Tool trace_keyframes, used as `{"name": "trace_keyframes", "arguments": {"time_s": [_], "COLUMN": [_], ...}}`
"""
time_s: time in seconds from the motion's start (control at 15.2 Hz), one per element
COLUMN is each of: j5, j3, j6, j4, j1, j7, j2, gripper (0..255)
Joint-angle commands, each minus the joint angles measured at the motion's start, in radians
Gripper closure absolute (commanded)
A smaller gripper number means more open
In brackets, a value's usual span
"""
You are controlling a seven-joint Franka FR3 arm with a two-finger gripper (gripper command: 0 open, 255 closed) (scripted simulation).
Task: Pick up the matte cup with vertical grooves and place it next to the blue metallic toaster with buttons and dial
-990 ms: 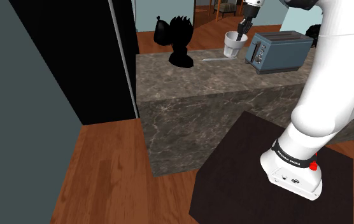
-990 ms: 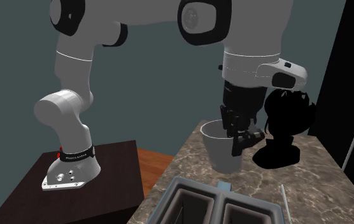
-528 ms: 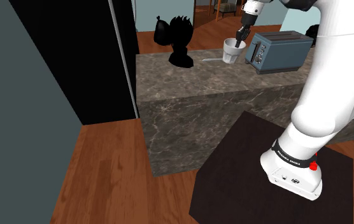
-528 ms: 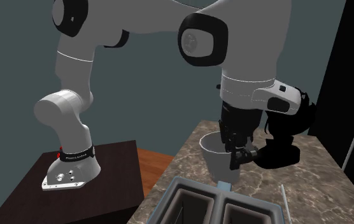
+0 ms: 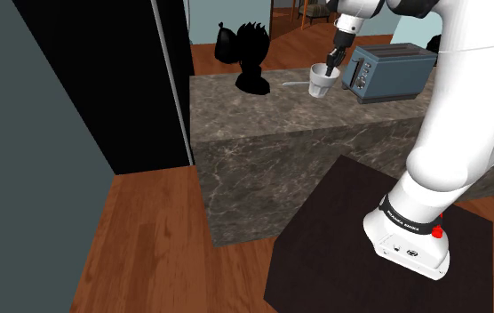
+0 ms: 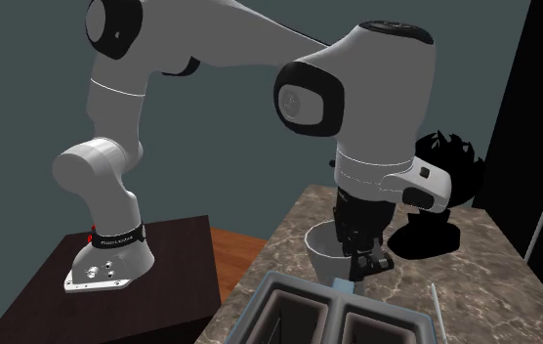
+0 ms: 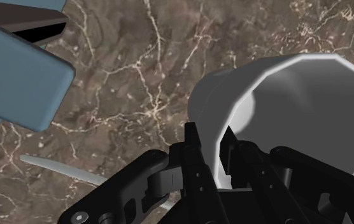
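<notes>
A plain white cup (image 5: 322, 82) is on or just above the brown marble counter (image 5: 263, 124), close beside the blue toaster (image 5: 392, 73) on the shoulder view's left. My black gripper (image 5: 331, 67) comes down from above and is shut on the cup's rim. In the wrist view one finger (image 7: 195, 153) lies outside the cup (image 7: 297, 108) wall and the other inside, and the toaster (image 7: 16, 83) corner is a short way off. In the second exterior view the cup (image 6: 323, 252) hangs under the gripper (image 6: 362, 264), just behind the toaster (image 6: 328, 318) slots.
A black silhouetted object (image 5: 250, 58) stands on the counter beyond the cup on the shoulder view's left. A thin grey utensil (image 5: 297, 84) lies between them. A tall black area (image 5: 103, 80) lies beyond the counter's end. The dark stand (image 5: 378, 249) sits in front of the counter.
The arm has come down with the cup in its grip, lowering it toward the counter and shifting it slightly to the shoulder view's left, still beside the toaster. The grip has not changed.
</notes>
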Motion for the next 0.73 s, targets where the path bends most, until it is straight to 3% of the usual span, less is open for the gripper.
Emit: {"name": "trace_keyframes", "arguments": {"time_s": [0.0,0.66], "j5": [0.010,0.027], "j3": [0.004,0.012], "j6": [0.019,0.059], "j4": [-0.009,-0.033], "j1": [-0.004,-0.007], "j7": [-0.010,-0.026], "j2": [0.013,0.034], "gripper": [255,255]}}
